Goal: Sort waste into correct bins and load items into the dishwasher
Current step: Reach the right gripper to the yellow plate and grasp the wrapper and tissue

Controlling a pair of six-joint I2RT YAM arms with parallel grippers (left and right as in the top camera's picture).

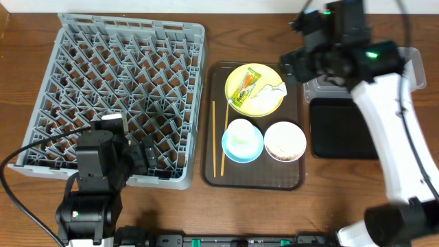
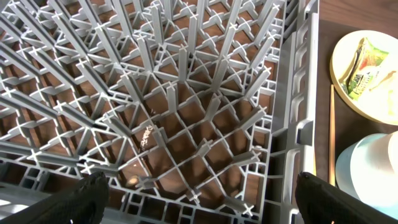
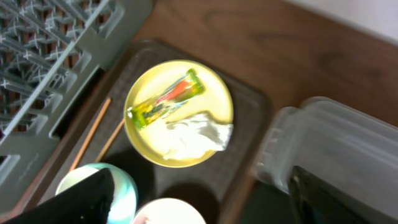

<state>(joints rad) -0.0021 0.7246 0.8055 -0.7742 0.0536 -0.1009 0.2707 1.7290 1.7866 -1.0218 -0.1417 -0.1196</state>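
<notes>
On the brown serving tray (image 1: 211, 82) we list:
- **12 o'clock:** yellow plate (image 1: 255, 108) holding the snack wrapper (image 1: 247, 84) and the crumpled tissue (image 1: 269, 94) side by side.
- **6 o'clock:** blue saucer (image 1: 255, 152) carrying the white cup (image 1: 241, 136).
- **4 o'clock:** white bowl (image 1: 267, 140) with rice scraps (image 1: 285, 145) inside.
- **9 o'clock:** chopsticks (image 1: 217, 137) lying along the edge.

Beside the serving tray we list:
- **9 o'clock:** grey dish rack (image 1: 123, 75). The left gripper (image 2: 202, 186) hangs over its 5 o'clock corner, jaws spread wide, gripping nothing.
- **3 o'clock:** clear tub (image 1: 414, 66) and black tray (image 1: 339, 134). The arm hides most of the tub's inside.

The right gripper (image 3: 199, 186) hovers over the serving tray's 1 o'clock corner, fingers wide apart, holding nothing.
</notes>
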